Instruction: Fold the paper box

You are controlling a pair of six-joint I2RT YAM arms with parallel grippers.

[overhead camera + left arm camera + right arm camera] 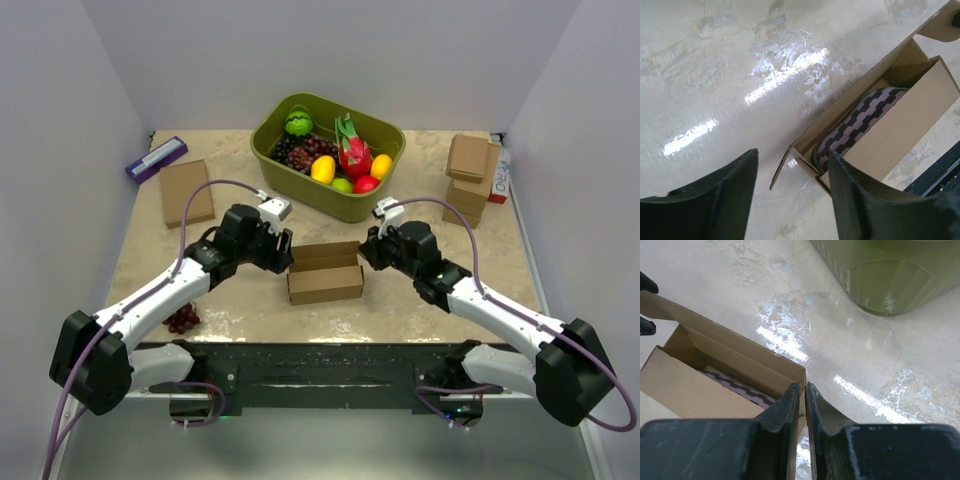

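The paper box (325, 275) is brown cardboard and stands open in the middle of the table, its walls up and its lid flap raised at the back. A purple and black patterned thing (860, 122) lies inside it. My left gripper (283, 252) is open at the box's left end. In the left wrist view (792, 155) its jaws straddle the box's corner flap (782, 167), holding nothing. My right gripper (367, 252) is at the box's right end. In the right wrist view (802, 387) it is shut on the box's right corner flap.
A green bin (262, 150) of fruit stands behind the box and also shows in the right wrist view (890, 280). A flat brown box (186, 192) and a purple item (156, 158) lie at the back left. Stacked small boxes (470, 180) stand back right. Grapes (182, 318) lie near left.
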